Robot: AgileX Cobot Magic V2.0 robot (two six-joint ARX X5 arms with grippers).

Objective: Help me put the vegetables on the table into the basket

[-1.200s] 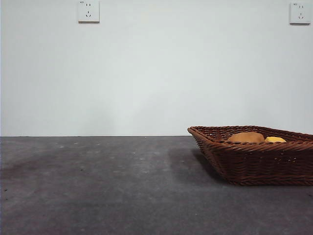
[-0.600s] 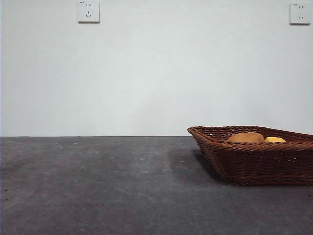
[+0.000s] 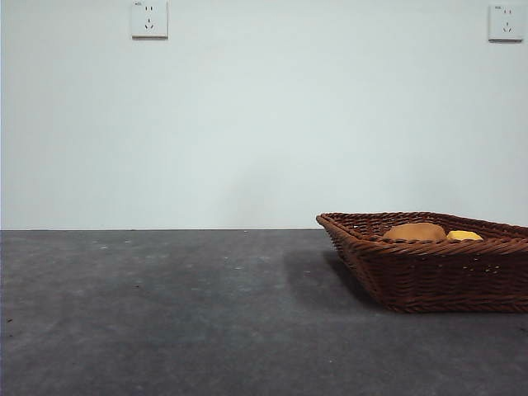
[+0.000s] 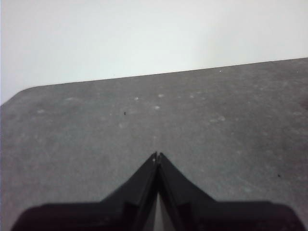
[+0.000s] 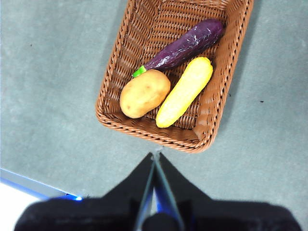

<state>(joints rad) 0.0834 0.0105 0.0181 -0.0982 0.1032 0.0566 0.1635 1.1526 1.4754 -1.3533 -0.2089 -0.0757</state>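
Three vegetables are sitting in the basket: potato, corn, eggplant, all just ahead of our right gripper, jaws together, empty. Left gripper is hanging closed over bare table. We're judging loading done; next is only parking both arms.

The brown woven basket sits on the dark grey table, at the right in the front view. Inside it lie all three vegetables side by side: the purple eggplant, the yellow corn, and the tan potato.
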